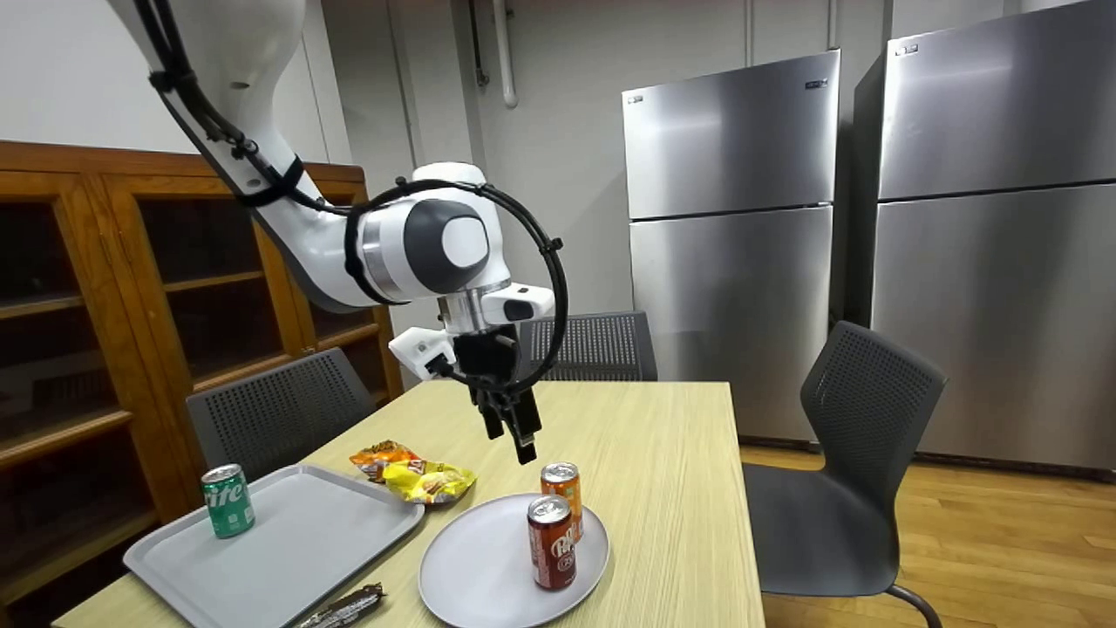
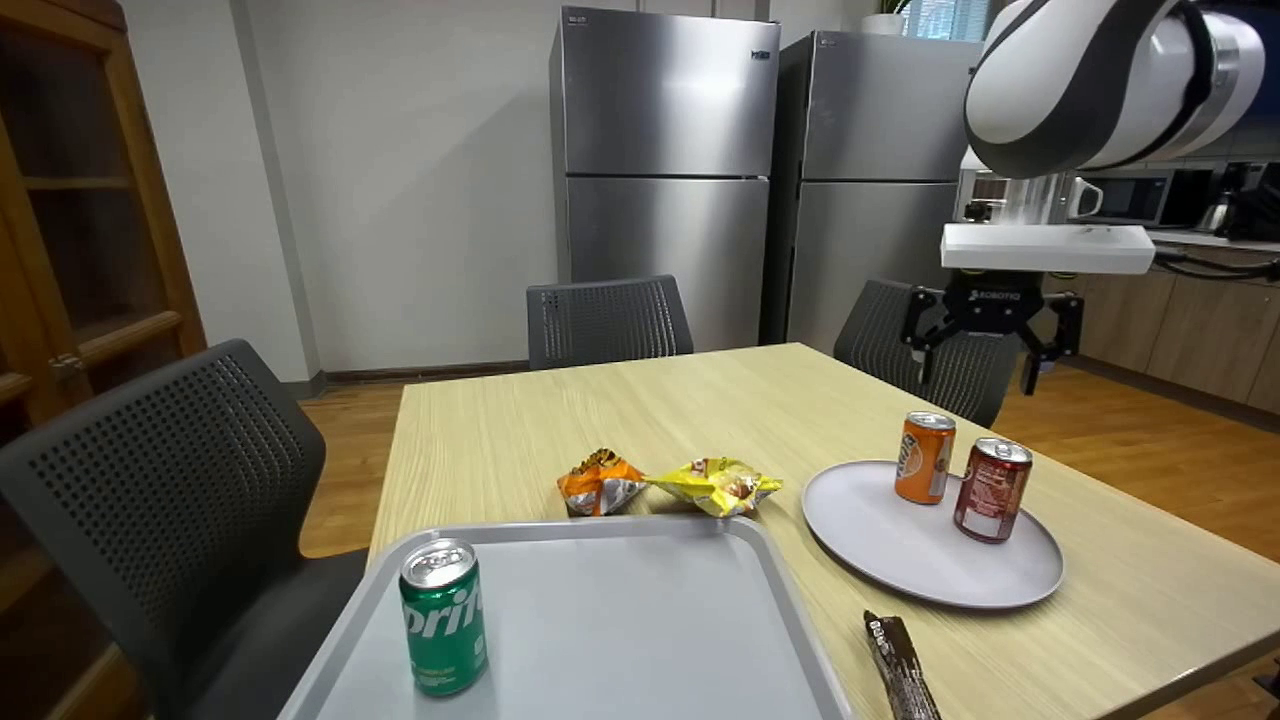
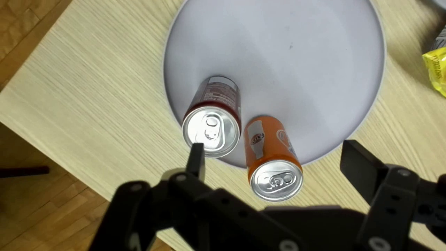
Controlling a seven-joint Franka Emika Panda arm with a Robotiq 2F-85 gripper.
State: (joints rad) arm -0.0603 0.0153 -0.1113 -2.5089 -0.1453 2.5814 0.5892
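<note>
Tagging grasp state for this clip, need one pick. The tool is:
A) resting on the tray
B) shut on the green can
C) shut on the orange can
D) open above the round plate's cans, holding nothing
D: in an exterior view the tool hangs with its jaws apart and nothing between them, a gap showing above the orange can and the dark red can.

Clocking from the middle of an exterior view, I have a grey tray (image 2: 640, 620) at six o'clock, a green Sprite can (image 2: 443, 617) upright on it at seven. Near the tray's far edge, a yellow snack bag (image 2: 715, 487) lies at five on my bench (image 2: 560, 410), beside an orange bag (image 2: 601, 485). I see a steel refrigerator (image 2: 665, 190) at twelve and a dark chair (image 2: 170, 480) between eight and nine.
</note>
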